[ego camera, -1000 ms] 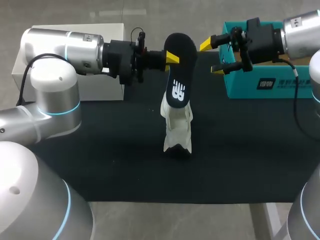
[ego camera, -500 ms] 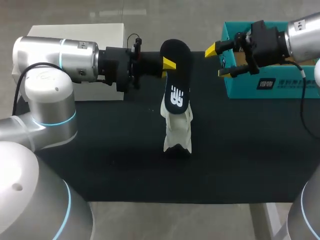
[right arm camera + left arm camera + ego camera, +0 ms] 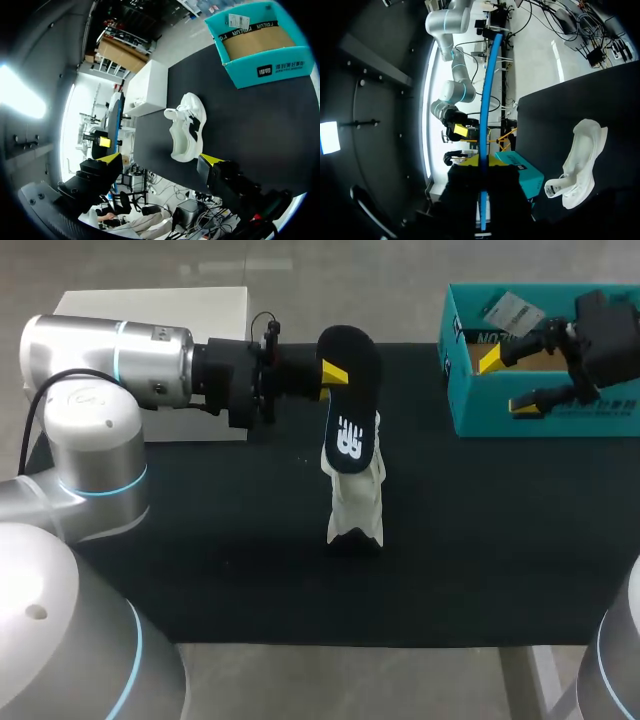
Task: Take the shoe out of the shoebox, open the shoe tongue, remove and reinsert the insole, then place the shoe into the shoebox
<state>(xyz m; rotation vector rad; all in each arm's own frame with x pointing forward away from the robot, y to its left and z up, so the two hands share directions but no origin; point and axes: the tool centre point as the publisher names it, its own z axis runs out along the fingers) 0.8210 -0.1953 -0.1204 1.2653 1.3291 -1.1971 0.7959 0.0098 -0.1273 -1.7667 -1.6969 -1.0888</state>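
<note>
**Left arm holds one insole aloft; the shoe lies on the bench and the shoebox holds no shoe**

The left end effector [image 3: 335, 370] is clamped on the edge of a dark insole [image 3: 350, 400], which hangs down from its grip with a white logo showing. In the left wrist view the insole [image 3: 487, 100] appears edge-on, running straight out from between the fingers. The left arm reaches in level from the left side.

The right end effector [image 3: 505, 382] has its yellow-tipped fingers spread apart and holds nothing. In the head view it overlaps the near wall of the teal shoebox [image 3: 470, 410]. The right arm comes in from the right.

The shoebox is open. Inside are a brown lining and a small white tag [image 3: 239, 20].

The white shoe [image 3: 356, 502] lies in the middle of the dark bench [image 3: 200, 540], well left of the shoebox. From above, the insole's lower end overlaps it. The left wrist view shows the shoe [image 3: 580, 160] lying apart from the insole.

A white box [image 3: 200, 310] sits at the bench's far left.

Counted: one shoe, one insole, one shoebox, one white box, two arms.
</note>
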